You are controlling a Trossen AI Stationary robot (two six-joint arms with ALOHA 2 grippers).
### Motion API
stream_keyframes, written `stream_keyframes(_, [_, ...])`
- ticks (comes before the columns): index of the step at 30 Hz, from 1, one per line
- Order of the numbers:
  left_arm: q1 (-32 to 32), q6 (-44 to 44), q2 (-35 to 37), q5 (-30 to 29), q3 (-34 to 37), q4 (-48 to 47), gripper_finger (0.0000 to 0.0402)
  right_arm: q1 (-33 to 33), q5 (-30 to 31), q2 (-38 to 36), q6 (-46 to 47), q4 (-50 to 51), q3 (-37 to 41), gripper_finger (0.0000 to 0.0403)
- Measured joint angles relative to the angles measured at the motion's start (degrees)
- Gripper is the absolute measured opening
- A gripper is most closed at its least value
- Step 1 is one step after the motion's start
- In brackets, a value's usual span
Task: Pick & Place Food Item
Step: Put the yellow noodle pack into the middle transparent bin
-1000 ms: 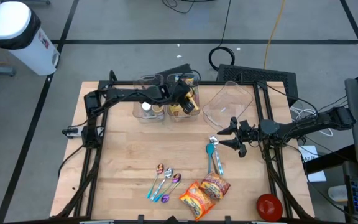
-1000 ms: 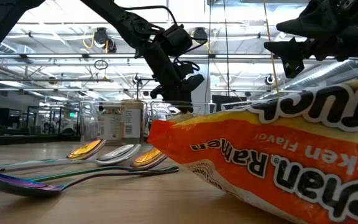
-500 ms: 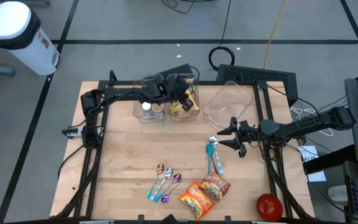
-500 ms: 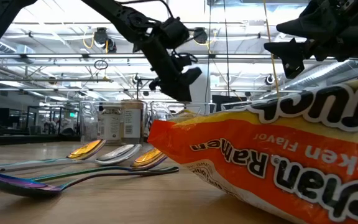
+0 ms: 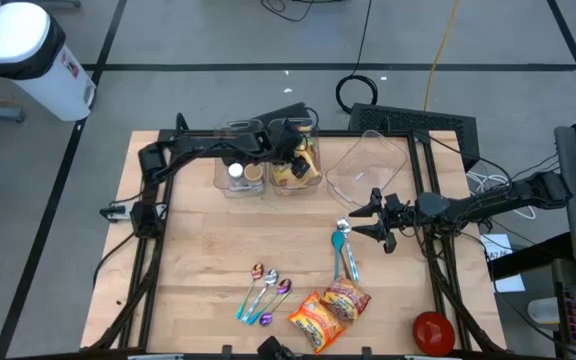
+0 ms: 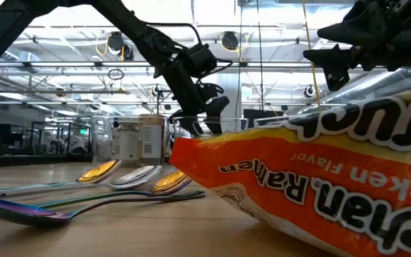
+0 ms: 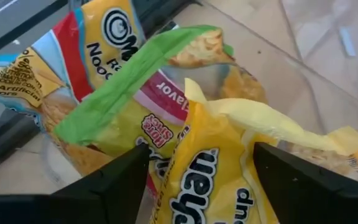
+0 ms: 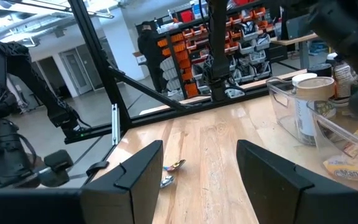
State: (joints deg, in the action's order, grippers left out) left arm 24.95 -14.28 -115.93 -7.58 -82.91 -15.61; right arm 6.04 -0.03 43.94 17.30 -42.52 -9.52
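A clear bin at the table's far side holds several ramen packets. My left gripper is over this bin, slanting down into it, open. In the left wrist view its fingers stand on either side of a yellow packet, which lies on the other packets beside a green-edged one; I cannot tell whether they touch it. Two more orange ramen packets lie flat near the table's front edge. My right gripper hangs open above the table at the right, with nothing between its fingers.
A second clear bin with a jar stands left of the packet bin. An empty clear tub lies to its right. Spoons and teal utensils lie on the wood, and a red object sits at the front right corner.
My left gripper came down toward the packets in the bin. My right arm kept still.
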Motion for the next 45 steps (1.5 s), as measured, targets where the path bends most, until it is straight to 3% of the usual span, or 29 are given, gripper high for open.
stream_keyframes(3, [0.2,0.0,-0.7,-0.2,0.0,0.3,0.0289,0.0,0.0,0.0,0.0,0.0,0.0,0.0196])
stream_keyframes(6, [0.1,0.0,-0.2,-0.2,0.0,0.4,0.0257,0.0,0.0,0.0,0.0,0.0,0.0,0.0196])
stream_keyframes(12, [-0.3,0.1,1.8,-0.3,0.0,2.7,0.0140,0.0,0.1,0.0,-0.2,0.5,0.0,0.0196])
stream_keyframes(17, [0.1,1.3,1.7,3.5,0.0,2.3,0.0023,0.0,0.1,0.0,0.0,0.8,0.0,0.0196])
stream_keyframes(19, [0.2,1.8,1.8,3.4,0.0,2.1,0.0010,0.0,0.1,0.0,0.0,0.8,0.0,0.0196])
stream_keyframes(22, [0.2,1.8,1.8,1.9,0.0,1.8,0.0040,0.0,0.1,0.0,0.0,0.8,0.0,0.0196])
stream_keyframes(31, [0.2,0.8,1.8,1.5,0.0,-0.6,0.0198,0.0,0.2,0.0,0.0,0.8,0.0,0.0196])
stream_keyframes(35, [0.2,0.9,1.8,2.0,0.0,-1.5,0.0241,0.0,0.2,0.0,0.0,0.8,0.0,0.0196])
stream_keyframes(40, [-0.1,0.9,1.8,2.1,0.0,-1.5,0.0251,0.0,0.2,0.0,0.0,0.8,0.0,0.0196])
stream_keyframes(45, [-0.2,1.2,1.3,5.6,0.0,-1.5,0.0212,0.0,0.2,0.0,0.0,0.7,0.0,0.0196])
